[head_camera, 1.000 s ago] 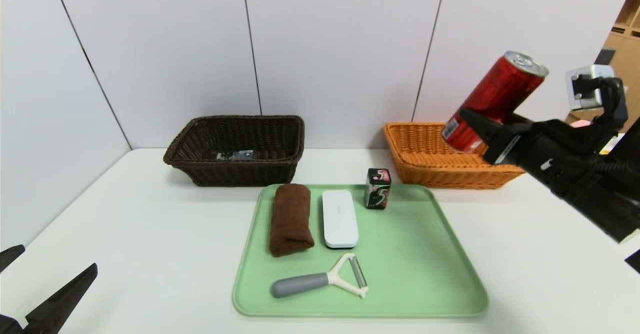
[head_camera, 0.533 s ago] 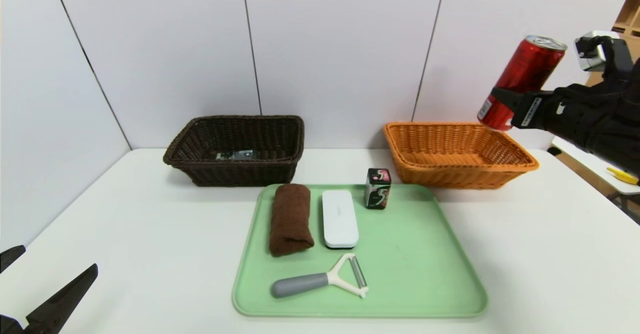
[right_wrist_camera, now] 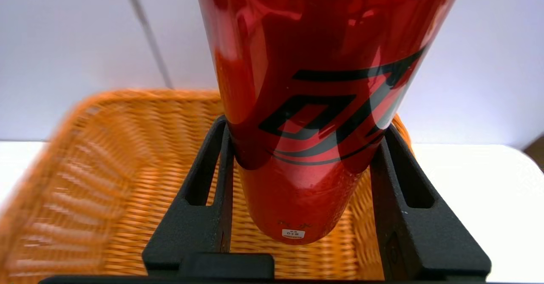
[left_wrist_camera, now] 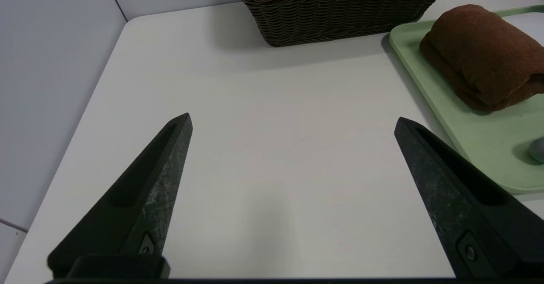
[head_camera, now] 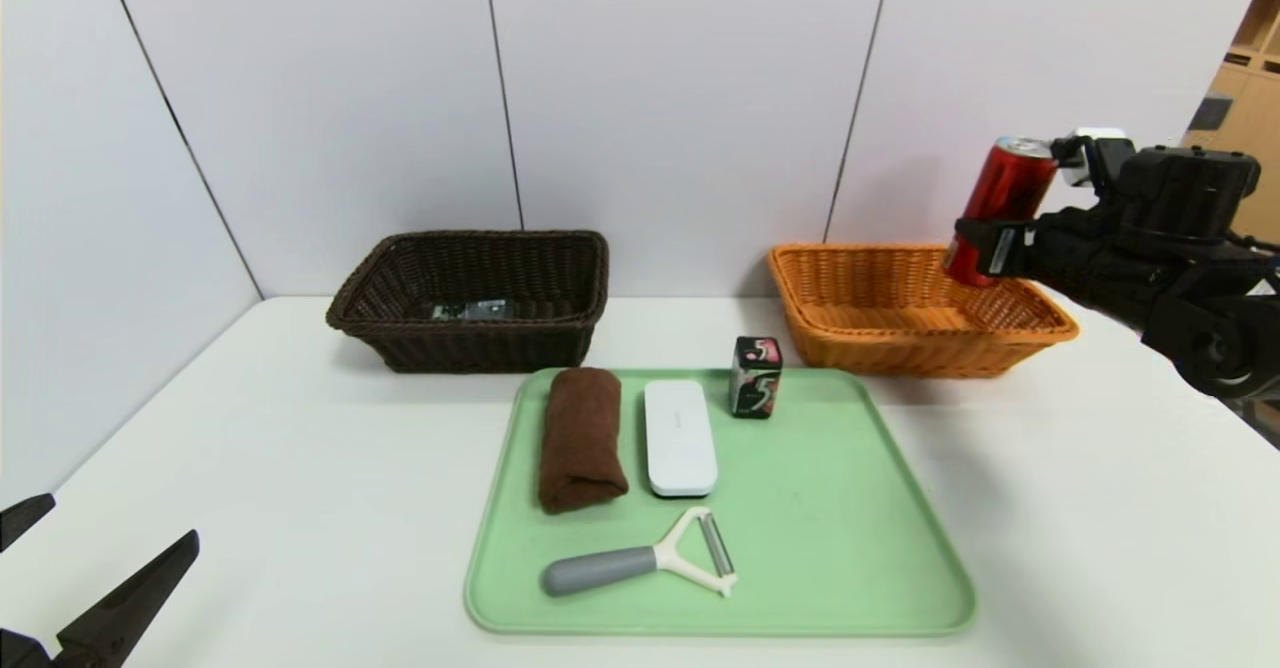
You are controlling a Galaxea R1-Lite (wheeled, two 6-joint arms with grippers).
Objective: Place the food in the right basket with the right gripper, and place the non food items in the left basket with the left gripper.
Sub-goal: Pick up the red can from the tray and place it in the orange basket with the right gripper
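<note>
The white worktop (head_camera: 300, 448) fills the lower half of the head view, backed by pale wall panels. At lower centre of that frame lies a light green tray (head_camera: 830, 548), the widest thing on the worktop. Just behind its far corners stand the two baskets: the dark brown left basket (head_camera: 470, 343) at centre left, with a small dark object lying on its floor that is too small to identify, and the orange-tan right basket (head_camera: 900, 348) at centre right.

The right claw (head_camera: 985, 248) reaches in from the right edge of the frame on its thick black arm, above the far right part of the right basket. It is clenched on the red can (head_camera: 1000, 208), gripping low on the can's body, one finger on each side. The can stands nearly upright, leaning a little, silver top uppermost, its base hanging over the basket's inside and clear of the weave in the right wrist view (right_wrist_camera: 297, 156).

The left claw (head_camera: 90, 588) sits in the lower left corner of the head view, well above bare worktop, its fingers spread wide with nothing between them.

On the tray, the brown rolled towel (head_camera: 580, 438) lies at the left, the flat white case (head_camera: 680, 436) just beside it, apart. The grey-handled peeler (head_camera: 640, 563) lies nearer the front edge. The small black box marked 5 (head_camera: 755, 376) stands upright at the tray's far edge, near the right basket.
</note>
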